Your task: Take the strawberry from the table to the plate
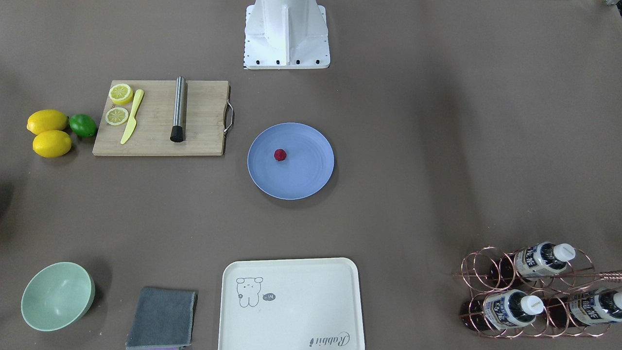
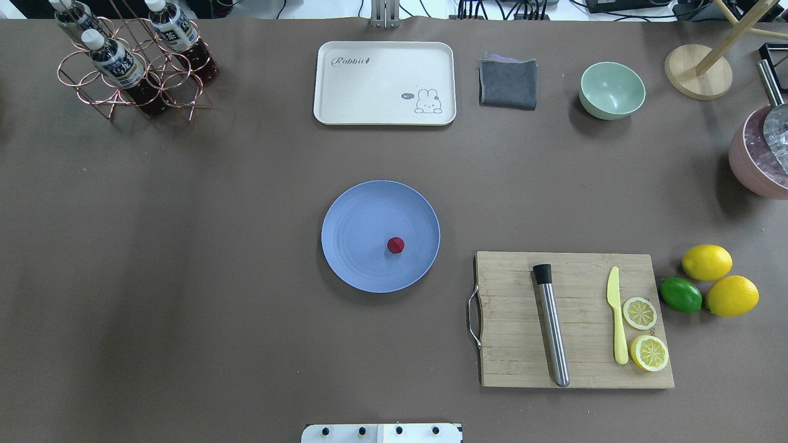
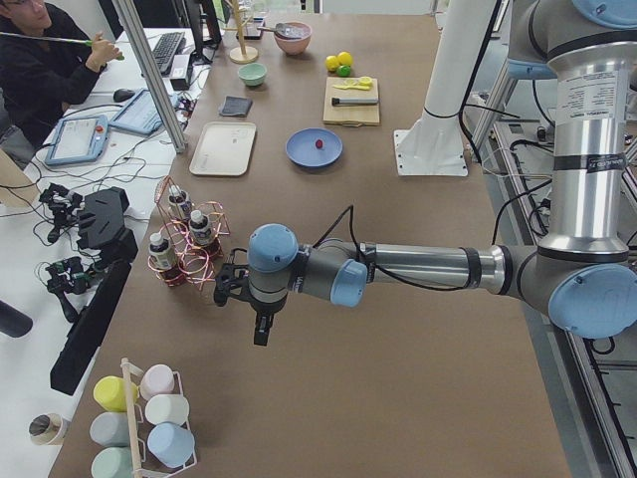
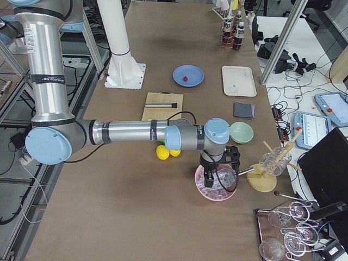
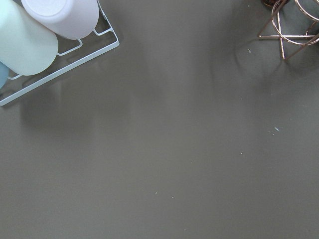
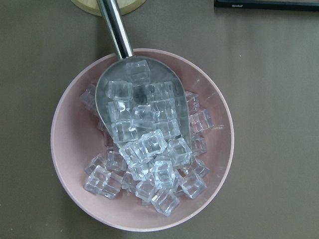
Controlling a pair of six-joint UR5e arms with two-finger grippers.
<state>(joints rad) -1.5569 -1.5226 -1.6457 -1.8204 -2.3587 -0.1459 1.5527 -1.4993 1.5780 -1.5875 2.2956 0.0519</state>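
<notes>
Strawberry (image 2: pixel 396 245) lies on the periwinkle plate (image 2: pixel 354 264). Whether my left gripper (image 3: pixel 260 334) and right gripper (image 4: pixel 217 173) are wide, I cannot tell.

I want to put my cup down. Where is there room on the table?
Bare table lies between the bottle rack and the plate, and between the plate and the tray. It is crowded around the cutting board and lemons.

I observe a white desk (image 3: pixel 30 244) carrying a keyboard (image 3: pixel 164 48), a tablet (image 3: pixel 76 139) and loose cables (image 3: pixel 149 164). An aluminium post (image 3: pixel 149 75) stands beside it.
</notes>
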